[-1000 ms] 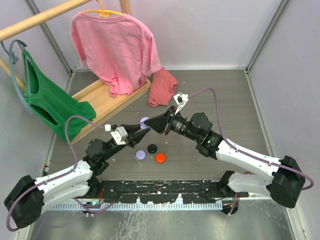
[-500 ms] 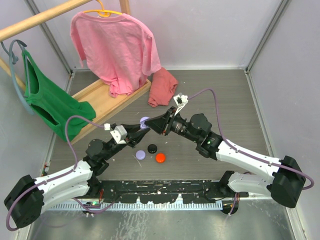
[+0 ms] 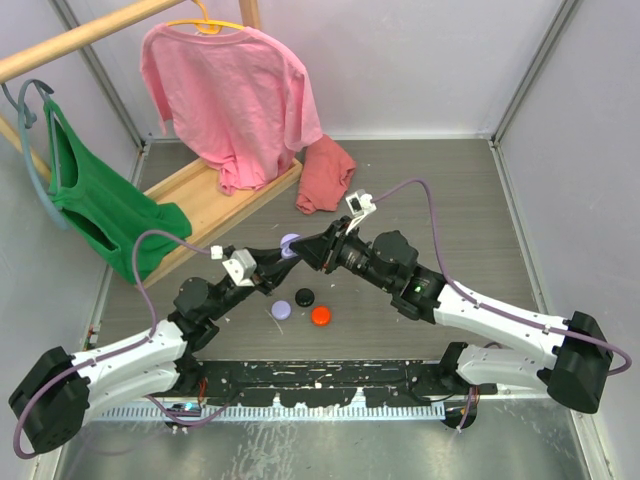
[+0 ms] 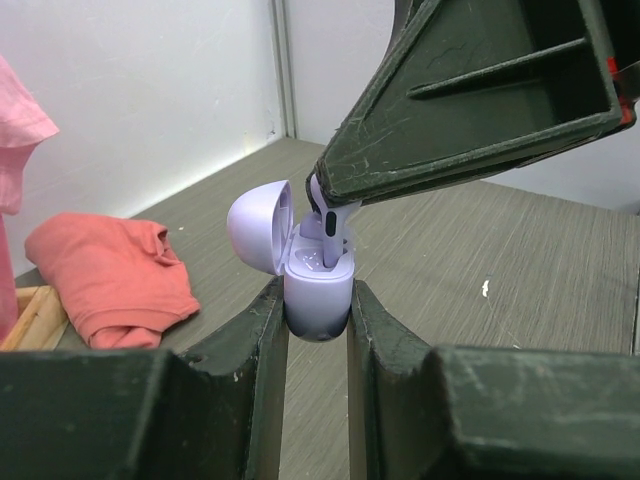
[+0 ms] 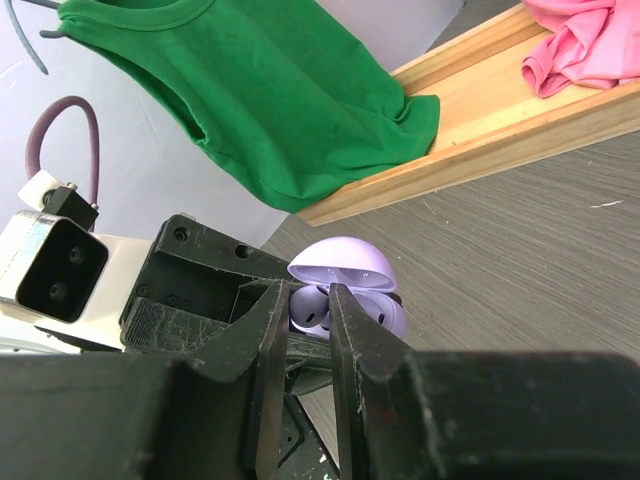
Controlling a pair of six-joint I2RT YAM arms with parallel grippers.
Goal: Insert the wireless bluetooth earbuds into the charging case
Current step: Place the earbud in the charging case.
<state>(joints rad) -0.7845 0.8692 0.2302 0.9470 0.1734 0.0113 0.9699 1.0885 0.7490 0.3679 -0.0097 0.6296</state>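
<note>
Earbud point(image 4: 328, 225), lavender with a dark strip, stands at the centre of the left wrist view with its lower end inside the well of the charging case point(image 4: 318, 290), and it is judged not yet fully seated. The left tool point(image 4: 318, 305) is closed narrow on the lower body of the case, one finger on each side. The hinged lid point(image 4: 258, 225) stands open to the left. The right tool point(image 4: 335, 190) enters from the upper right and its tip pinches the upper end of the earbud. A salmon cloth point(image 4: 110, 270) lies on the surface point(image 4: 500, 270) at the left. In the right wrist view, the right tool's fingers stand narrow at lower centre with the earbud between them. The open lid is just behind, and a green shirt point(image 5: 270, 90) fills the upper frame. In the top external view, both tools meet at the centre of the frame around the case. The earbud is too small to make out there. Three round pucks point(image 3: 304, 296) lie just below the tools. Handling, as a judgement: the earbud is light, rigid and smooth, so it is likely to slip or twist. Grip it at the upper end, leave the lower end free, and press gently along the well axis.
</note>
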